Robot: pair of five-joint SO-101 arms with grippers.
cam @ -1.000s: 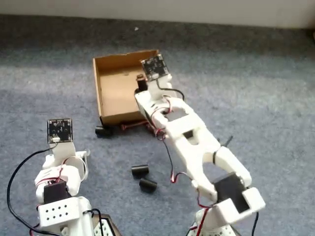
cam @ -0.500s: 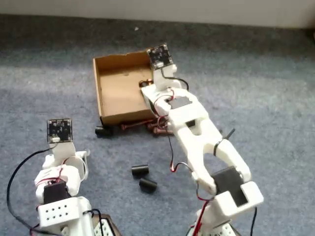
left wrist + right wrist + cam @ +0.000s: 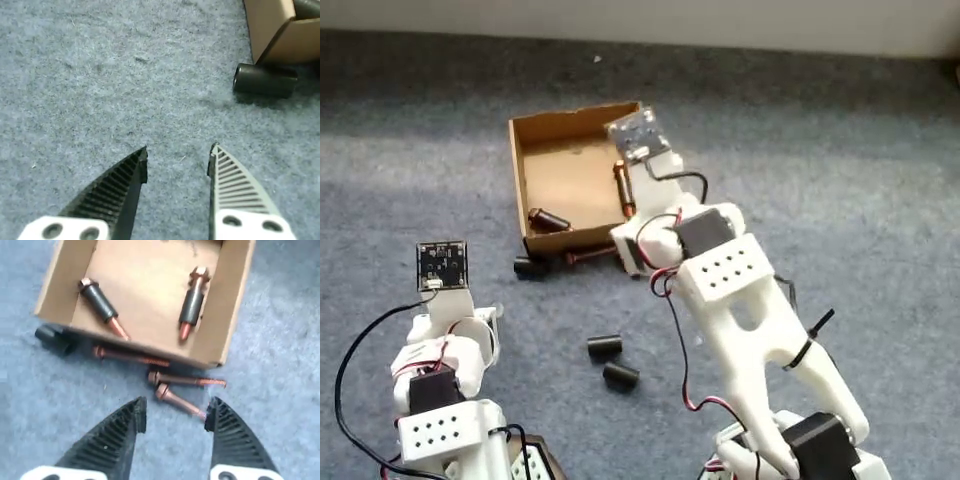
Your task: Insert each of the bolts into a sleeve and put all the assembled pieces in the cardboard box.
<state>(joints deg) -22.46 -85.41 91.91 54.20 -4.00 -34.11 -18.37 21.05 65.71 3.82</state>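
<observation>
- Right pincer (image 3: 176, 407): jaws wide, nothing held, low over the carpet (image 3: 280, 390).
- Nearest bolt (image 3: 180, 402): just ahead, between the jaw tips. Its long axis slants across the gap. Judgement: the right arm is far nearer, and the jaws must close across the shank.
- Second bolt (image 3: 186, 380): just beyond, lying crosswise to the reach.
- Third bolt (image 3: 131, 356): farther, along the front wall of the cardboard box (image 3: 145, 280).
- Corner sleeve (image 3: 54, 336): ahead and off to one side, by the box's near corner.
- In the box, farthest: assembled pieces (image 3: 191, 302), two, well apart.
- Loose sleeves (image 3: 605, 347): behind the right pincer, between the arms.
- Left pincer (image 3: 179, 148): wide, empty, with the corner sleeve ahead of it.
- Unclear: whether the nearest bolt's thread tip touches a jaw.
</observation>
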